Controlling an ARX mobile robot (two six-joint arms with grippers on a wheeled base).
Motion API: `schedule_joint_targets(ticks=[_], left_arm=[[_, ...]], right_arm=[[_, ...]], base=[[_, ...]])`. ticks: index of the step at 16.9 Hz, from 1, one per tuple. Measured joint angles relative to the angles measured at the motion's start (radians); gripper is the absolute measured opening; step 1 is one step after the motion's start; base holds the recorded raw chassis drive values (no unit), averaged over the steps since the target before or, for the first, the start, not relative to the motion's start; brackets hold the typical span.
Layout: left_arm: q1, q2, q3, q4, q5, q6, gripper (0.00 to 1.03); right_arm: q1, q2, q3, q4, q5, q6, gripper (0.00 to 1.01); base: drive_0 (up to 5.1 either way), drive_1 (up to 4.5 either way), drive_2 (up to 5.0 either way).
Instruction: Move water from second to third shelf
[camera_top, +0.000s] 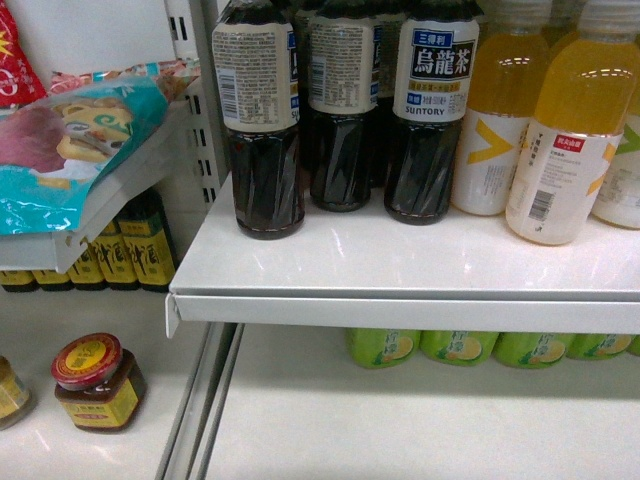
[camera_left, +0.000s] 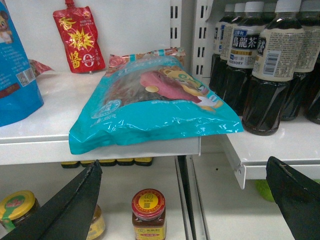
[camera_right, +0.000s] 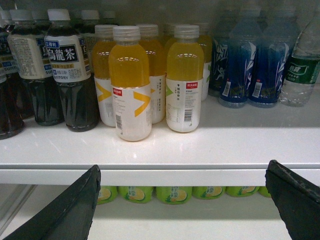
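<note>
Far right on the shelf, water (camera_right: 303, 60) stands beyond the gaping right tool (camera_right: 182, 200).

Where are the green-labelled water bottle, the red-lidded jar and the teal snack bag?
water bottle (camera_right: 303, 65): right wrist view, on its green label.
red-lidded jar (camera_top: 88, 360): head view, on the lid.
teal snack bag (camera_left: 155, 107): left wrist view, on its front face.

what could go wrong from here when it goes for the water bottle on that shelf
1. The water bottle stands at the far right edge of the right wrist view, partly cut off, tight beside the blue bottles; open fingers closing there could catch or topple a blue one.
2. The orange drink bottles stand nearer the shelf lip; an arm swinging across could knock them off.
3. The head view does not show the water at all, so aiming leans on one camera.
</note>
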Motion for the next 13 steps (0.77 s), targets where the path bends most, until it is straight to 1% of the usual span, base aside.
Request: schedule_joint_targets(ticks=[13], left_arm=[[0.000,0.000,0.000,0.000,0.000,0.000,0.98]], right_arm=[[0.000,0.000,0.000,0.000,0.000,0.000,0.98]], base=[[0.0,0.00,0.0]])
